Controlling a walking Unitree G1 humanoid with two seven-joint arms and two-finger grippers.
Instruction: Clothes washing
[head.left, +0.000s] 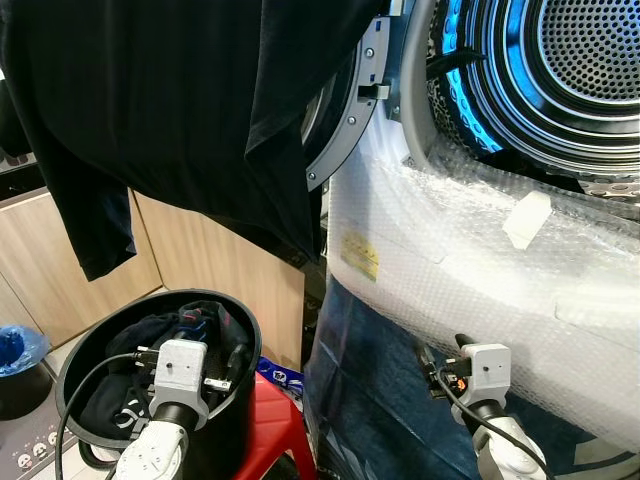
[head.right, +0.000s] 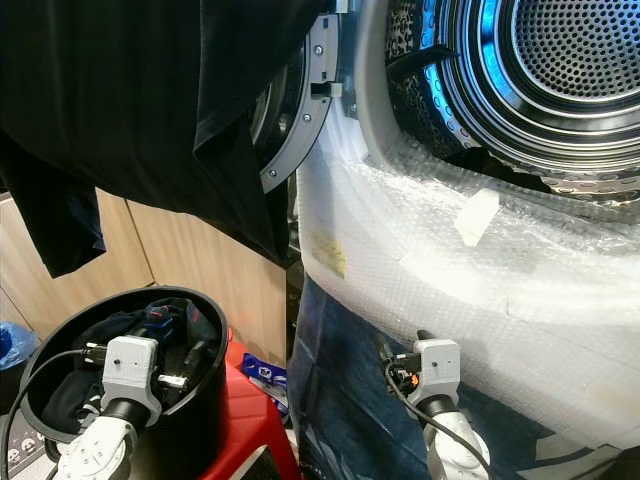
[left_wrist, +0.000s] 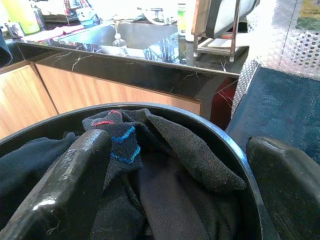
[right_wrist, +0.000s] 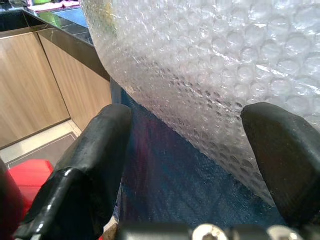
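Left wrist view looks almost level across a black bucket (left_wrist: 235, 155) heaped with dark laundry, a sock with blue and red stripes (left_wrist: 117, 135) lying on top of a black garment (left_wrist: 170, 200); the left hand (left_wrist: 175, 170) hangs just above the pile with its two fingers spread wide and nothing between them, which reads as the stance for reaching in to take the next piece. From the head views the bucket (head.left: 235, 330) sits next to a red stool (head.left: 275, 430) right beside the washing machine, presumably placed there so that clothes need only a short carry to the drum. The drum (head.left: 560, 80) stands open, lit blue inside, and its door (head.left: 340, 120) is swung out to the robot's left with a large black shirt (head.left: 170, 110) draped over it, hanging well down toward the bucket; whether it was hung there on purpose or caught on the way cannot be told. Bubble wrap (head.left: 480, 270) is laid over the machine's front below the opening, most likely as padding against knocks from the arms, and a dark blue cloth (head.left: 370, 390) hangs beneath it. The right hand (right_wrist: 190, 165) is low in front of that wrap, fingers likewise wide apart and empty, apparently idle while the left does the picking. No garment can be seen inside the drum from here, so the loading looks to be at an early stage.
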